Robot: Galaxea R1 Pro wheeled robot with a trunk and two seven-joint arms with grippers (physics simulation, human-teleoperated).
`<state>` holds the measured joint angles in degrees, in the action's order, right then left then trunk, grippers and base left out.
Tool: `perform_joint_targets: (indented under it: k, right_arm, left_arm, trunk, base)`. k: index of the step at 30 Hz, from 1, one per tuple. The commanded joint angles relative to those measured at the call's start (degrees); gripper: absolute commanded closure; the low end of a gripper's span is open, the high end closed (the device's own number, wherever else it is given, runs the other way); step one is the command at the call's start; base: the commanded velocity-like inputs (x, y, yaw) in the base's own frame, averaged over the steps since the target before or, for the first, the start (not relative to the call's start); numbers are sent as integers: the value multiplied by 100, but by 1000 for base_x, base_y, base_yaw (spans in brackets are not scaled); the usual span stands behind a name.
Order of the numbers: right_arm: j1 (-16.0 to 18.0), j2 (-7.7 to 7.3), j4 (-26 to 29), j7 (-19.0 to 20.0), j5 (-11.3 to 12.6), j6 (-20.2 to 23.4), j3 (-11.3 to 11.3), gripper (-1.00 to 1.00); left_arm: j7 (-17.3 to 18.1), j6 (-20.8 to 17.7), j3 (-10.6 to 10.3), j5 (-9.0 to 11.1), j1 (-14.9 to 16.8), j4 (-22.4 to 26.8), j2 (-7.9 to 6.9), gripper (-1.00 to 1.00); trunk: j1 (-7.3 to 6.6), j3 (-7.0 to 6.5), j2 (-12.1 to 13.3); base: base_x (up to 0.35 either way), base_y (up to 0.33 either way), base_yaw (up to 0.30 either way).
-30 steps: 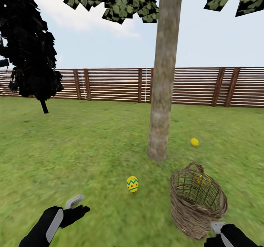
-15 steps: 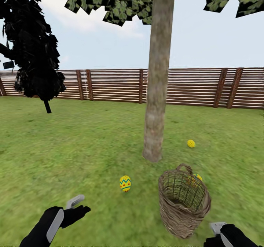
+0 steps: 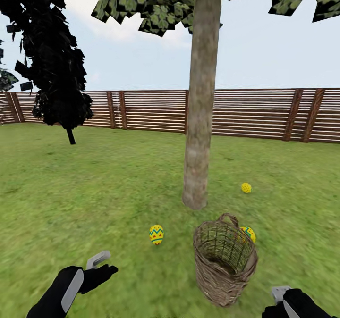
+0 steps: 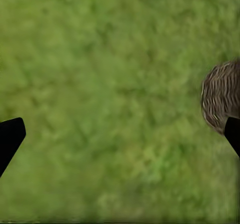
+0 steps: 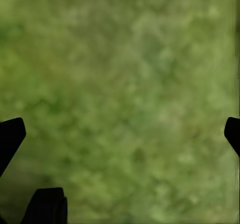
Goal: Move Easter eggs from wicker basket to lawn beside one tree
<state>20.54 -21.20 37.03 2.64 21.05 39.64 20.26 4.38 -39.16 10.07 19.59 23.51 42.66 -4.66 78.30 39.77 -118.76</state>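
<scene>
Since the earlier frames your view has panned, so the wicker basket (image 3: 225, 260) sits further left in frame. It stands on the lawn (image 3: 94, 190), near the tree (image 3: 200, 96). One Easter egg (image 3: 156, 234) lies left of the basket, one (image 3: 246, 188) right of the trunk, a third (image 3: 248, 233) just behind the rim, probably on the grass. Your left claw (image 4: 120, 134) and right claw (image 5: 120, 134) both hang wide apart, empty, over grass
</scene>
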Motion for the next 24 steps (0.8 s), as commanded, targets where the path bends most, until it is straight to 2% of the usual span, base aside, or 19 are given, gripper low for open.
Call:
perform_joint_targets:
  k: [1,16,24]
  right_arm:
    - [3,-7,6,27,-26,20,22,-100]
    - [3,-4,6,34,-22,17,20,-100]
    - [3,17,6,35,-7,17,0,-100]
  left_arm:
    - [28,-37,22,-17,4,6,6,-100]
    - [19,-30,22,-25,4,-96,18,-100]
    - [7,-30,22,-25,4,-108,26,-100]
  trunk:
    - [-24,-12,38]
    - [-354,-281,639]
    - [-530,-425,960]
  base:
    - [-116,-311,284]
    - [-112,-304,287]
    - [-16,-238,271]
